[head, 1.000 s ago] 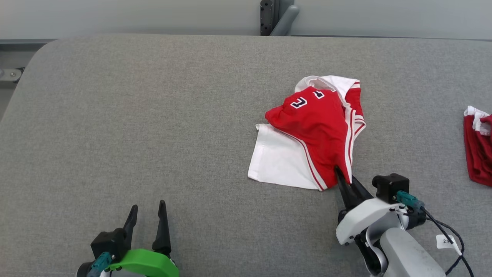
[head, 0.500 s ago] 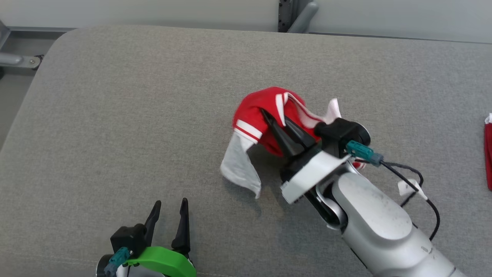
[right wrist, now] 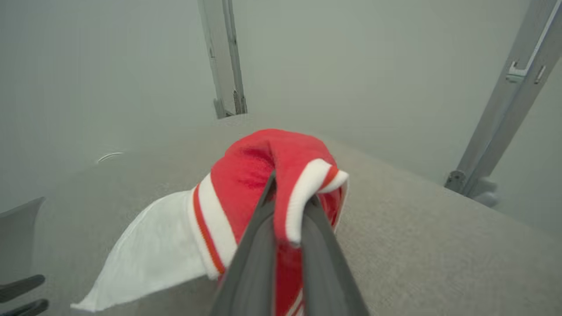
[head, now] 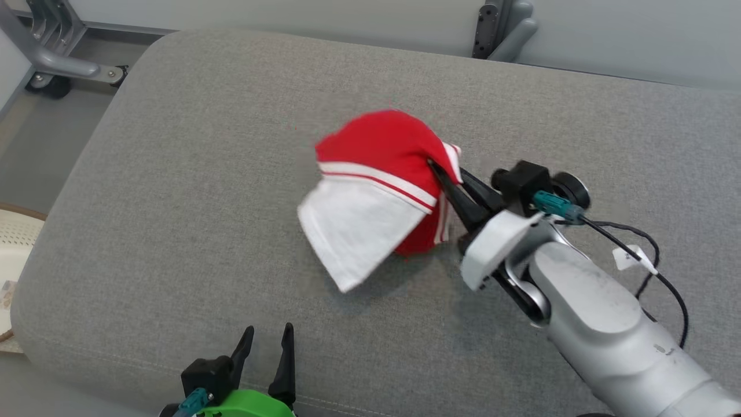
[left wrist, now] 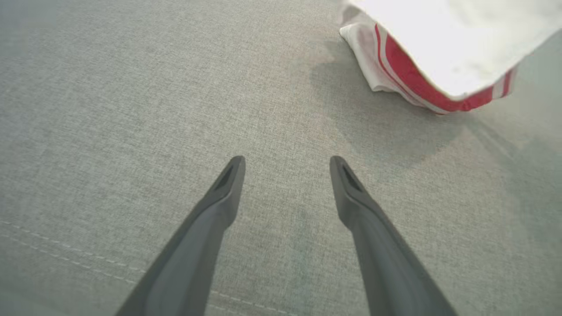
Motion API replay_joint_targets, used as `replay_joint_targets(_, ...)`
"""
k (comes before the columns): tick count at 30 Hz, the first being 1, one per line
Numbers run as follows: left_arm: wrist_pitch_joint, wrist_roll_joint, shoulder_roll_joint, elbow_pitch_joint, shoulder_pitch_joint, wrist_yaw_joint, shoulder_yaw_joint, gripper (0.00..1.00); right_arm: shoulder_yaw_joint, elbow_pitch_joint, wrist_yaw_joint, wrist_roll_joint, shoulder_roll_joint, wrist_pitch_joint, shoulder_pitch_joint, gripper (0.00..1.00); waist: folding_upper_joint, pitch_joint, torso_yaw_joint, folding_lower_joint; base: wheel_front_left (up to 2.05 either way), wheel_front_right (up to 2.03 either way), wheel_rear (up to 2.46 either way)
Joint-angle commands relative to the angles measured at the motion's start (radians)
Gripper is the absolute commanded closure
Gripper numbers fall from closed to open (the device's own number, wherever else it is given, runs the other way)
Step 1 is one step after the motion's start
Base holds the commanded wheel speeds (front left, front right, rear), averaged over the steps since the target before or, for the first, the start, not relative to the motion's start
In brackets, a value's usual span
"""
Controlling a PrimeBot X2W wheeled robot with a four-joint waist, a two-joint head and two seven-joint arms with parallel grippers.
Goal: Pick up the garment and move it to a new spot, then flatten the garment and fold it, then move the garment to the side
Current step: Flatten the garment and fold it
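Observation:
The garment (head: 376, 191) is red with white stripes and a white panel. It hangs bunched in the air above the middle of the grey padded table (head: 191, 162). My right gripper (head: 435, 168) is shut on the garment's red striped edge, which drapes over the fingers (right wrist: 263, 228) in the right wrist view, garment (right wrist: 263, 171). My left gripper (head: 267, 335) stands open over the table's front edge, empty. In the left wrist view the garment's low hem (left wrist: 421, 83) hangs ahead and to the right of its fingers (left wrist: 228, 184).
A grey metal frame (head: 58, 58) stands off the table's far left corner and a dark post (head: 492, 32) behind its far edge. A pale perforated basket (head: 14, 237) sits on the floor at the left. A black cable (head: 637, 243) trails from my right wrist.
My right gripper closed on the garment's edge, lifted it off the table and carried it leftward. The head camera turned, so the whole picture shifted. The left gripper stayed open.

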Motion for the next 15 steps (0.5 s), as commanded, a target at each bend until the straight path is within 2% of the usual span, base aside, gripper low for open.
replay_joint_targets(1,0.0,-0.004,0.001,0.001,-0.001,-0.006,-0.002,0.0,-0.022,0.048,-0.002,0.009,-0.024,-0.003,0.023,0.97,0.0,0.004,-0.015,0.0,0.0,0.0,0.0)
replay_joint_targets(3,0.0,-0.005,0.002,0.002,-0.01,-0.005,-0.005,0.0,-0.056,0.125,-0.001,0.015,-0.046,-0.003,0.051,0.86,0.0,0.009,-0.033,0.0,0.0,0.0,0.0)
replay_joint_targets(4,0.0,-0.004,0.001,0.001,-0.015,-0.006,-0.006,0.0,-0.072,0.167,-0.001,0.019,-0.056,-0.003,0.066,0.71,0.0,0.012,-0.043,0.0,0.0,0.0,0.0)
replay_joint_targets(5,0.0,0.002,0.001,0.001,-0.02,-0.009,-0.009,0.0,-0.087,0.209,-0.001,0.02,-0.067,-0.003,0.075,0.51,0.0,0.014,-0.053,0.0,0.0,0.0,0.0)
replay_joint_targets(6,0.0,0.007,0.001,0.001,-0.025,-0.009,-0.01,0.0,-0.104,0.244,-0.001,0.022,-0.073,-0.003,0.08,0.0,0.0,0.016,-0.063,0.0,0.0,0.0,0.0)
replay_joint_targets(10,0.0,0.019,0.002,0.0,-0.041,-0.014,-0.01,0.0,-0.177,0.288,-0.001,-0.003,-0.091,-0.003,0.104,0.0,0.0,0.013,-0.096,0.0,0.0,0.0,0.0)
replay_joint_targets(15,0.0,0.03,0.002,0.004,-0.042,-0.016,-0.007,0.0,-0.281,0.201,-0.001,-0.05,-0.075,-0.003,0.178,0.0,0.0,-0.014,-0.13,0.0,0.0,0.0,0.0)
